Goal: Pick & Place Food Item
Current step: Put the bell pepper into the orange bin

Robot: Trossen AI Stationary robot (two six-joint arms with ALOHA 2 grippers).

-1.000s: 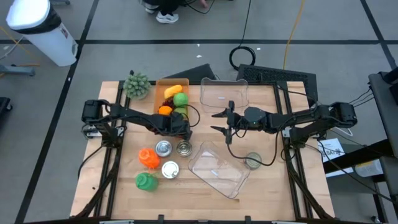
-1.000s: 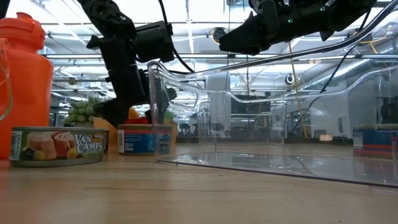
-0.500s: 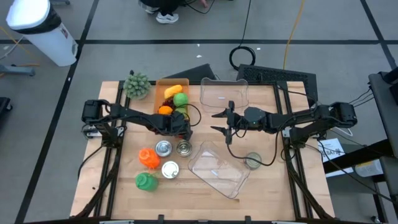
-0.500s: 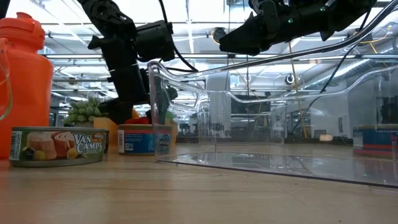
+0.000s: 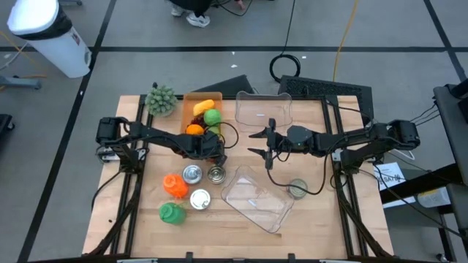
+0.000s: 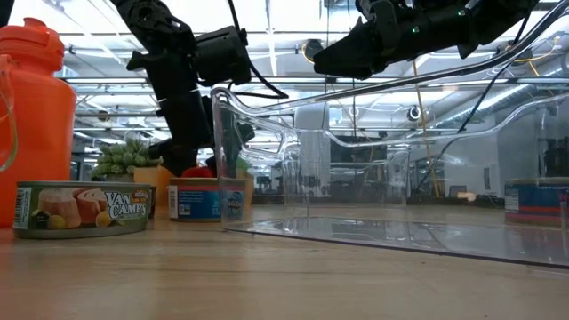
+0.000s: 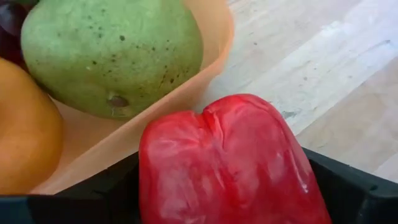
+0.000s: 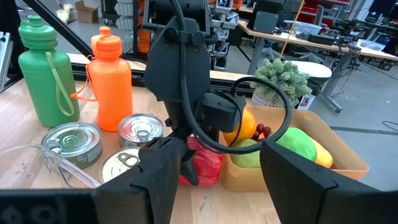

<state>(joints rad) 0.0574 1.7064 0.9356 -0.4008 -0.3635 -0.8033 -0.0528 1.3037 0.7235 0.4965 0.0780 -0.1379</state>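
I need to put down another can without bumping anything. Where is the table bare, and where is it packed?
Bare wood runs along the near edge, below the green bottle and the tilted clear container, and at the near right corner past the lone can. It is crowded around the left gripper, between the fruit tray, three cans and orange bottle.

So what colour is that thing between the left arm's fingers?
Glossy red: it looks like a red bell pepper, seen best in the left wrist view.
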